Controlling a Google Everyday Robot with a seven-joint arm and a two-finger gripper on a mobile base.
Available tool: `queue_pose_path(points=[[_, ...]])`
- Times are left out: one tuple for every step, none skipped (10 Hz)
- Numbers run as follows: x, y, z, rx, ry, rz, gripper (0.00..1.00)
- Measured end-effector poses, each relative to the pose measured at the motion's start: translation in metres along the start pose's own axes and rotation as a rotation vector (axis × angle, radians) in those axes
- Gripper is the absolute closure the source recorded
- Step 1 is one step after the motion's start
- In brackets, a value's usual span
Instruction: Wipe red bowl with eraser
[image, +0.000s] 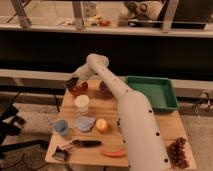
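The red bowl (79, 89) stands at the far left of the wooden table (165, 127), behind the white cup (81, 103). My gripper (72, 83) reaches from the right over the bowl's left rim. It is shut on a small dark block, the eraser (71, 80), which rests against the bowl's rim and inside. The bowl's left part is hidden behind the gripper.
A purple bowl (105, 90) sits right of the red bowl, partly behind my arm. A green tray (152, 93) is at the far right. In front lie a blue cup (61, 127), blue pad (84, 123), a fruit (102, 125), a black-handled tool (85, 143) and a red pepper (114, 153).
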Motion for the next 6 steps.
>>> queue_pose_path(points=[[-0.008, -0.002, 0.001, 0.009, -0.018, -0.003, 0.99], [-0.017, -0.006, 0.003, 0.02, -0.041, -0.003, 0.99], [-0.025, -0.007, 0.007, 0.023, -0.064, -0.004, 0.99], [-0.035, -0.007, 0.01, 0.022, -0.093, -0.005, 0.99], [-0.039, -0.006, 0.011, 0.021, -0.107, -0.003, 0.99], [-0.045, -0.001, 0.01, 0.017, -0.126, -0.001, 0.99]])
